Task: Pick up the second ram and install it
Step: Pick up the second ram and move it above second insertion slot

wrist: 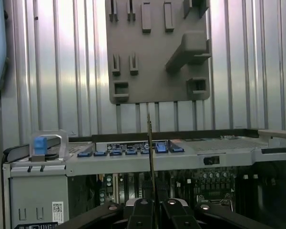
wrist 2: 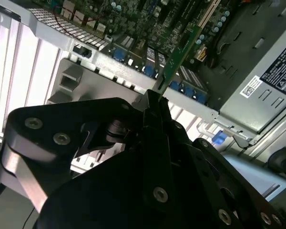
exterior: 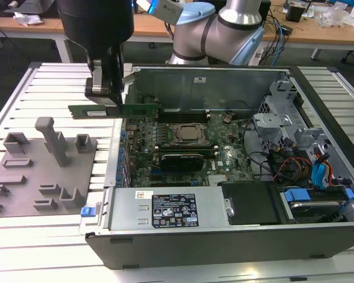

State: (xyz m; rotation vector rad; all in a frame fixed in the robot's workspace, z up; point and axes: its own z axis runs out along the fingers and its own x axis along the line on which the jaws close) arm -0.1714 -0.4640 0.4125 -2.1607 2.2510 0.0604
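Your gripper (exterior: 108,101) is pinching the second ram (exterior: 138,111). In the second wrist view its black fingers (wrist 2: 150,112) are pressed together near the middle of the green stick (wrist 2: 178,55).

In the exterior view the stick hangs in the air, level along its length and standing on edge. It sits over the wall of the open computer case (exterior: 224,242) on the exterior view's left. One end is above the slatted table (exterior: 47,247) and the other is above the motherboard (exterior: 230,156), clear of the CPU socket (exterior: 189,133).

For writing, the power supply (exterior: 130,206) carries a large black label with white print (exterior: 173,210) and a small white sticker beside it. In the first wrist view a white sticker with a square code (wrist: 57,208) sits on the case, below a blue latch (wrist: 39,143). The stick has a pale patch just beside the fingers, and you cannot tell whether that is a label.

The gripper's body covers part of the stick in the exterior view, so its chips cannot be made out. In the first wrist view the second ram (wrist: 150,143) is edge-on, a thin vertical line rising from between the fingers, with the grey fixture plate (wrist: 157,52) beyond it. The top of the black wrist housing is cut off by the exterior view's upper edge.

The arm (exterior: 236,23) reaches in from behind the case, its silver and blue joints bent over the rear wall. The gripper points straight down.
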